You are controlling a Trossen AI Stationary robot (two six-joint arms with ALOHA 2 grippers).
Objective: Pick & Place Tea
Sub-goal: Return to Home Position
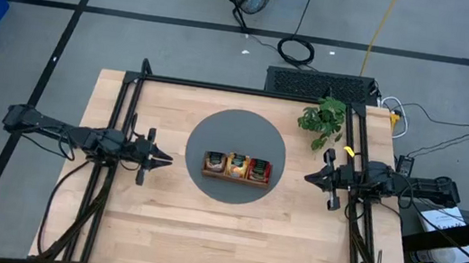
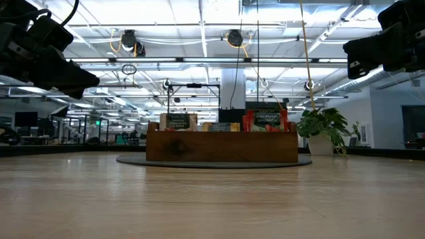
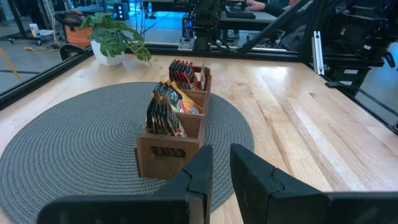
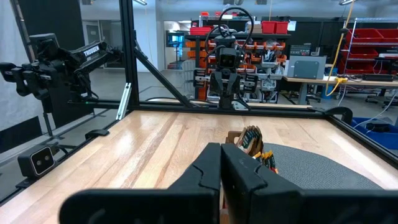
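The tea is several small flat packets (image 1: 237, 165), pale, orange and red. They stand on edge in a brown wooden three-compartment tray (image 1: 235, 179) on a round grey mat (image 1: 207, 132) at mid-table. In the low view their dark green labels (image 2: 265, 121) rise above the tray wall (image 2: 222, 147). My left gripper (image 1: 166, 156) hovers left of the mat, pointing level at the tray (image 3: 168, 155). Its fingers (image 3: 221, 152) stand slightly apart with nothing between them. My right gripper (image 1: 308, 177) hovers right of the mat, shut (image 4: 221, 149) and empty, facing the packets (image 4: 252, 140).
A small green plant in a white pot (image 1: 323, 119) stands at the table's far right, close to the right arm. A black metal frame (image 1: 249, 91) runs along the table's far and side edges. Bare wood lies between the mat and the near edge (image 1: 219, 248).
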